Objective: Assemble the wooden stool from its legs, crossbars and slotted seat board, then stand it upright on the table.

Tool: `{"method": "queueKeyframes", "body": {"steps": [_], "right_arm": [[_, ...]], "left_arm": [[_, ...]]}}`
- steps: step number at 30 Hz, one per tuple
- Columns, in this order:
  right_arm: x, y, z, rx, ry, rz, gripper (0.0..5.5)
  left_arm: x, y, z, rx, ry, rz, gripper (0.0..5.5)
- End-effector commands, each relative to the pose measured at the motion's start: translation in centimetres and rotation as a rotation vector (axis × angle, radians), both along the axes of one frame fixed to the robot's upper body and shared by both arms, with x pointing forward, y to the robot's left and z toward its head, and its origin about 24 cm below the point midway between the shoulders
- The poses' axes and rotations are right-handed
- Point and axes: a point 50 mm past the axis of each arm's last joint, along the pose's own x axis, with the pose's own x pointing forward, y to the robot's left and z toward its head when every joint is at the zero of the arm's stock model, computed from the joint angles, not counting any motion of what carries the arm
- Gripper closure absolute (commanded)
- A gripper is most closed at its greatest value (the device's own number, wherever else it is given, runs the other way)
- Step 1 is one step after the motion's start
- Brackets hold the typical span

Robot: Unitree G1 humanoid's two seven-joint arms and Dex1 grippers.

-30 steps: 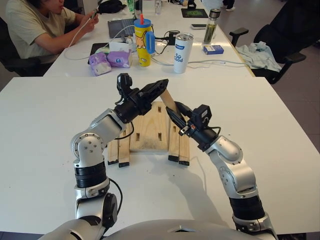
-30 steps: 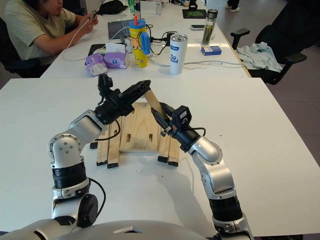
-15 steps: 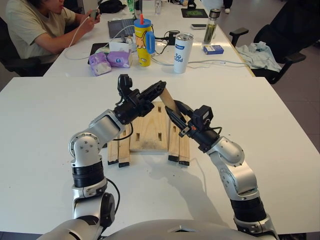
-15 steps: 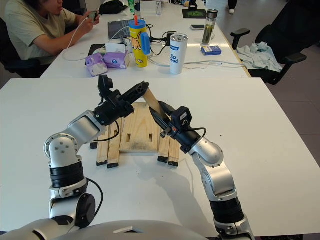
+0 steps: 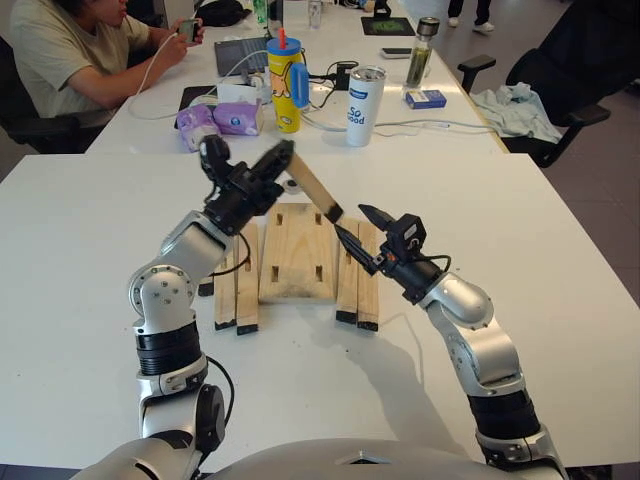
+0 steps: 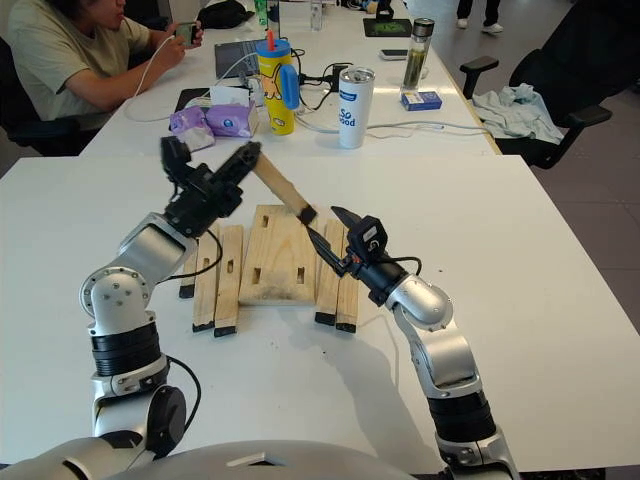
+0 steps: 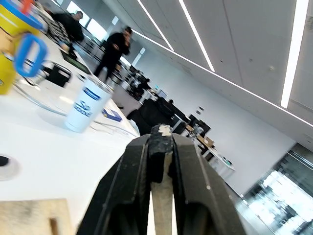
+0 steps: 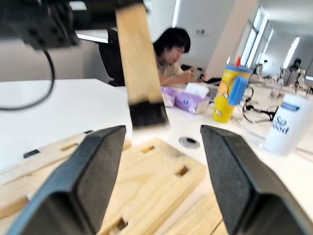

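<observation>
One leg [image 5: 315, 190] clamped aloft in left gripper [image 5: 280, 158], right gripper [image 5: 352, 222] parted and empty; seat board [image 5: 295, 262] and other pieces [image 5: 358, 285] lie flat, unjoined.

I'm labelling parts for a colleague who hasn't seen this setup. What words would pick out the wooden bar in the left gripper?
On the white table, find the slotted seat board lying flat with wooden bars beside it. Above its far edge the left gripper holds one bar slanting in the air. Only this bar is off the table, its black-capped end pointing down.
</observation>
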Motion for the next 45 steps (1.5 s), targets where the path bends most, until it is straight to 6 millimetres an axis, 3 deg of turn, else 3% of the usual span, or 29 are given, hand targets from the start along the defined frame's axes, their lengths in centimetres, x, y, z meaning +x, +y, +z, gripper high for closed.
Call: {"method": "queueKeyframes", "body": {"steps": [1,6,13,34,38,42,45], "right_arm": [[1.3,-2.0,-0.9,0.060,0.095,-0.171,2.71],[1.7,-2.9,-1.0,0.076,0.111,-0.241,2.71],[1.8,-2.7,-1.6,0.074,0.145,-0.239,2.71],[1.7,-2.4,-1.9,0.066,0.182,-0.227,2.71],[1.6,-2.3,-1.9,0.050,0.180,-0.227,2.71],[1.5,-2.0,-2.1,0.034,0.178,-0.228,2.71],[1.3,-1.9,-2.2,0.025,0.178,-0.228,2.71]], "left_arm": [[-1.1,3.8,-1.4,0.189,0.007,0.346,5.07],[-3.7,4.3,-4.7,0.291,0.095,0.484,5.07],[-4.9,4.1,-7.1,0.316,0.177,0.540,5.07],[-4.5,5.0,-9.5,0.281,0.340,0.601,5.07],[-4.6,4.3,-10.0,0.394,0.381,0.606,5.07],[-5.0,3.0,-11.2,0.646,0.390,0.559,5.07],[-5.2,3.1,-12.2,0.737,0.386,0.541,5.07]]}}
